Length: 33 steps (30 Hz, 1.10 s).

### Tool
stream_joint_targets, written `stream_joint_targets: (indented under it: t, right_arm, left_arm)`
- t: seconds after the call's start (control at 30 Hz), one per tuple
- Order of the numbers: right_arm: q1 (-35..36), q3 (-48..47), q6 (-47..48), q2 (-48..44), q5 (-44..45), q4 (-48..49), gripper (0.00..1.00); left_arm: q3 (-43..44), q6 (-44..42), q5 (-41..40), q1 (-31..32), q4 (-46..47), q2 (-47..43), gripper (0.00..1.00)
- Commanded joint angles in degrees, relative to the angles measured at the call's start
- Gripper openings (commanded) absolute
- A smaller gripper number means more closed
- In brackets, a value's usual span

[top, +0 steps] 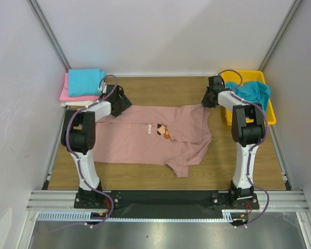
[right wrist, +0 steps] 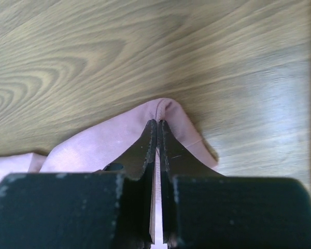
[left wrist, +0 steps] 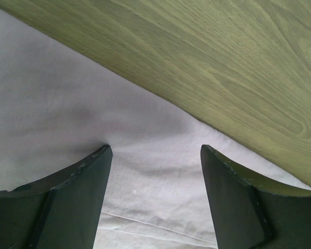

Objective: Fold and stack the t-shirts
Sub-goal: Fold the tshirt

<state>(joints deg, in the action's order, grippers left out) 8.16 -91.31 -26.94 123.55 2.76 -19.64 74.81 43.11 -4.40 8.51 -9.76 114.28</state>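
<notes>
Folded stack (top: 84, 84) done, table's (top: 160, 91) far-left corner. Dusty-pink shirt (top: 160, 137) flat mid-table, unfolded: right tool (right wrist: 157, 124) pinched shut on its far corner, left tool (left wrist: 155, 150) wide open at far edge, empty. Teal shirt (top: 254, 92) waiting in tray (top: 272, 118).

Your white-and-black left arm (top: 85, 168) reaches toward the far left. Its black two-finger left gripper (left wrist: 155, 148) points down with the jaws spread wide. Your right arm (top: 243, 161) reaches toward the far right. Its right gripper (right wrist: 157, 123) sits low, fingers pressed together on a fold of the dusty-pink cloth t-shirt (right wrist: 93, 148).
</notes>
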Motion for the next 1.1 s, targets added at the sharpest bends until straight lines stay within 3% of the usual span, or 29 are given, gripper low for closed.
stream_joint_targets:
  t: [0.0, 0.6, 0.7, 0.73, 0.83, 0.93, 1.07]
  right_arm:
    - [-1.3, -1.4, 0.4, -1.8, 3.0, -0.8, 0.0]
    - [-2.0, -1.2, 2.4, -4.3, 1.3, -1.4, 0.0]
    - [-1.9, -3.0, 3.5, -5.7, -1.1, -3.7, 0.2]
    - [-1.9, -4.2, 3.8, -6.2, -1.7, -4.3, 0.38]
    - [-1.0, -6.2, 4.9, -9.2, -3.8, -5.8, 0.59]
    - [0.2, -7.0, 5.8, -11.2, -5.0, -6.6, 0.67]
    - [2.6, -6.5, 5.1, -11.4, -5.9, -5.6, 0.68]
  left_arm:
    - [1.0, 2.1, -2.5, -1.0, -1.1, 0.9, 0.76]
    - [0.0, -0.1, -2.6, -1.1, -0.5, -0.6, 0.76]
    - [0.1, -4.5, -0.7, -0.9, 1.9, -3.3, 0.79]
    - [0.2, -5.7, -0.1, -0.9, 2.4, -4.8, 0.79]
    - [1.5, -10.3, -0.2, -0.9, 2.7, -6.9, 0.79]
    - [2.4, -14.5, -0.3, -0.9, 2.8, -9.0, 0.8]
    - [2.4, -17.3, -1.6, -0.9, 4.1, -9.8, 0.8]
